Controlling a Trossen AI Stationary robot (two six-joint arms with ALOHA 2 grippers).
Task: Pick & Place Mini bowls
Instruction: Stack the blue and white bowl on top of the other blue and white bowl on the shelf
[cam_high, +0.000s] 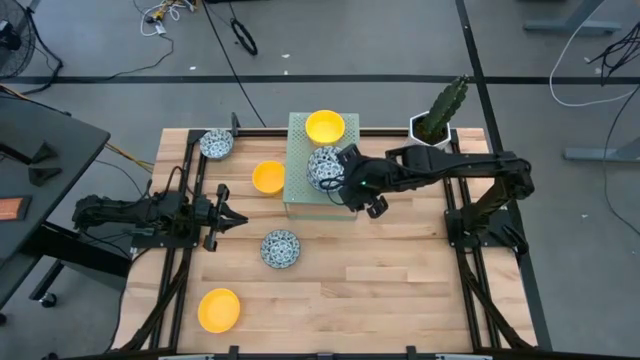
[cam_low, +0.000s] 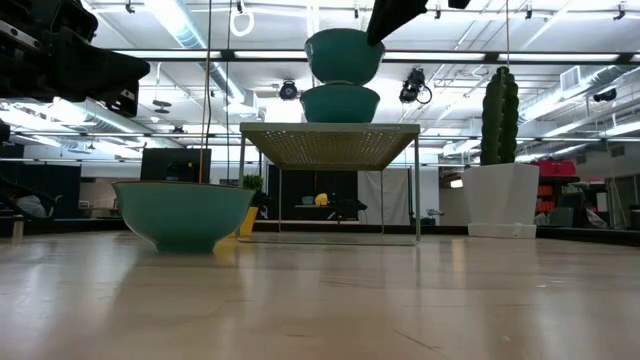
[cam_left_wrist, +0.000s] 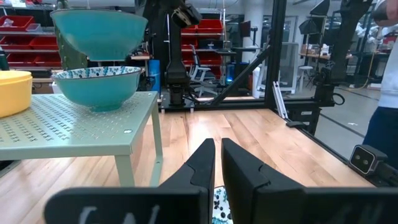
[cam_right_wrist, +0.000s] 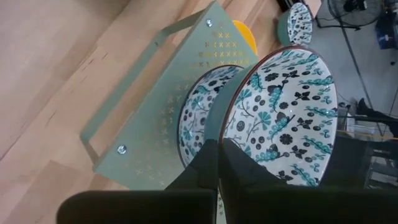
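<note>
A white bowl with blue pattern (cam_right_wrist: 286, 112) is in my right gripper (cam_right_wrist: 217, 163), which is shut on it above the green perforated stand (cam_high: 300, 190). A like bowl (cam_right_wrist: 199, 124) stands on the stand right under it, and a yellow bowl (cam_high: 325, 126) sits on the stand's far part. On the table rest two patterned bowls (cam_high: 216, 144) (cam_high: 280, 248) and two yellow ones (cam_high: 268, 177) (cam_high: 218, 309). My left gripper (cam_high: 228, 217) waits shut at the table's left, level, pointing at the stand. My right gripper pinches the patterned bowl by its rim (cam_right_wrist: 231, 142), one finger inside the bowl and one outside. The fingers come from the table's right, slanting down. The bowl (cam_low: 344, 55) is lifted clear, roughly upright, straight above the bowl on the stand (cam_low: 340, 103).
A cactus in a white hexagonal pot (cam_high: 437, 118) stands at the far right, behind the right arm. The nearest patterned bowl (cam_low: 185, 212) sits in front of the stand. Bare wood lies along the near edge and on the right half (cam_high: 400, 290).
</note>
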